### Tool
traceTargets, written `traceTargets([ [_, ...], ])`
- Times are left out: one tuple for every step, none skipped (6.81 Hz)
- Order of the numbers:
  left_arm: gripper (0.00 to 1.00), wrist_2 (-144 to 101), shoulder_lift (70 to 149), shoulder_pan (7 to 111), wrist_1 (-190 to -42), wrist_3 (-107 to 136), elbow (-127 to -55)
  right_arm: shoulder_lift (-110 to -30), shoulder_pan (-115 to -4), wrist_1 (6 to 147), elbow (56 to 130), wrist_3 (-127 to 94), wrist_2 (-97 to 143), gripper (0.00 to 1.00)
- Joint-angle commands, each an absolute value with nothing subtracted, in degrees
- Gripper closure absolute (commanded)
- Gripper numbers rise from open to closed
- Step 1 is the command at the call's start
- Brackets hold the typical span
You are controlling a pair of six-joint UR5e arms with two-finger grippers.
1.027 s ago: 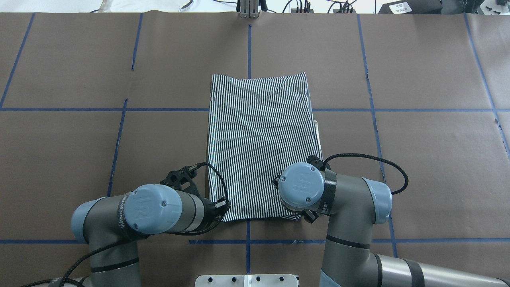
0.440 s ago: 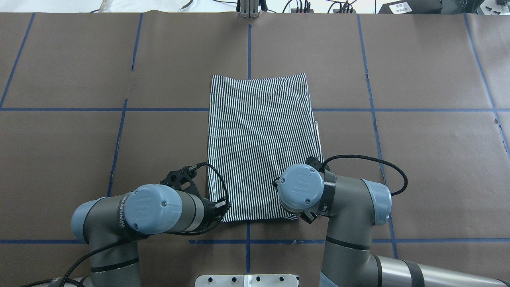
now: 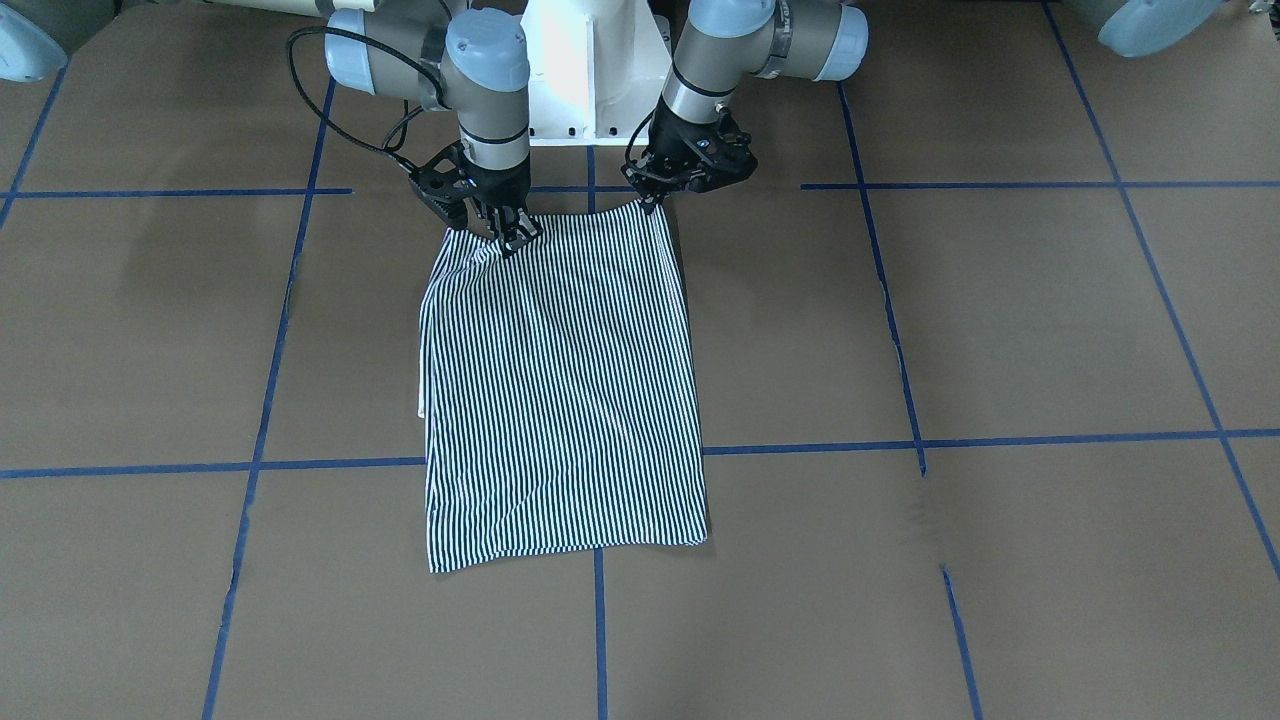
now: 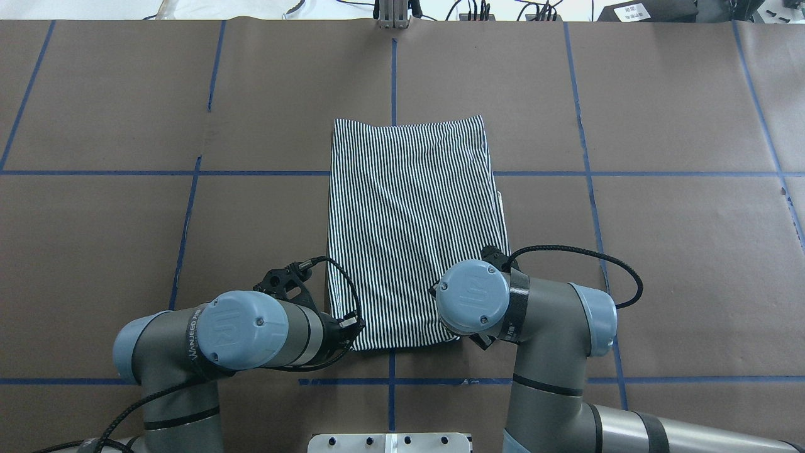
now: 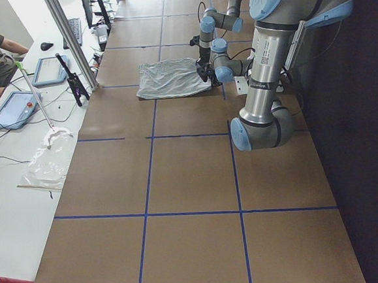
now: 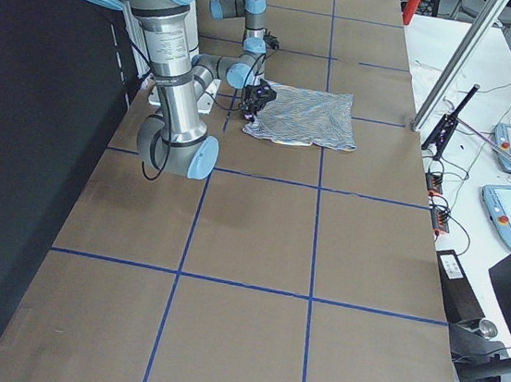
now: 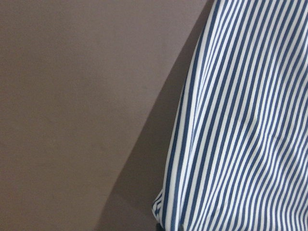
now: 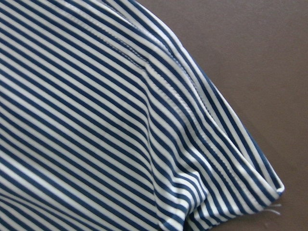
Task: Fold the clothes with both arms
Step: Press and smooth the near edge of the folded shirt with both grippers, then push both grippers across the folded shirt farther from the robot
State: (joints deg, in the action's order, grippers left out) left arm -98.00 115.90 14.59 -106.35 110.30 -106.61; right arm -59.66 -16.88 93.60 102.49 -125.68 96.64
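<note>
Clenches one near corner of the shirt [image 4: 409, 214] — left gripper [image 3: 649, 203] on it, right gripper [image 3: 510, 234] still closing on the other, cloth puckered and slightly raised at the left pinch. Is taking opposite ends of the near hem, probably to keep that edge taut and carry it over to the far hem for a cross fold. Lies otherwise flat, a long rectangle at mid table [image 4: 660, 264], sides already turned in, far hem straight. Leaves bare brown surface beyond the far hem and on both sides — ample room for sweeping forward; only the pedestal [image 3: 590, 70] close behind the wrists.
</note>
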Motion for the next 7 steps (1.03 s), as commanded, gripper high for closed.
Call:
traceTargets([
  [1.00, -98.0, 116.0, 14.6, -106.3, 110.3, -106.7, -59.3, -16.9, 93.5, 102.7, -125.7, 96.5, 1.00],
  [1.00, -98.1, 116.0, 14.7, -106.3, 110.2, -107.4, -59.7, -17.0, 93.4, 104.1, -125.4, 96.8, 1.00],
  [1.00, -98.2, 115.4, 14.9, -106.3, 110.3, -109.8, -60.3, -17.1, 93.4, 106.0, -125.2, 97.0, 1.00],
  [1.00, -98.2, 115.1, 14.4, -105.9, 110.3, -112.0, -60.9, -17.2, 93.4, 107.8, -125.1, 97.2, 1.00],
  [1.00, -98.2, 114.8, 13.8, -102.5, 110.3, -115.0, -61.8, -16.6, 93.3, 110.3, -125.0, 97.2, 1.00],
  [1.00, -98.2, 114.7, 12.7, -99.3, 110.3, -118.5, -62.9, -14.8, 93.3, 113.6, -125.1, 97.2, 1.00],
  [1.00, -98.2, 114.4, 11.8, -95.7, 110.3, -120.8, -64.0, -13.0, 93.3, 116.9, -125.2, 97.2, 1.00],
])
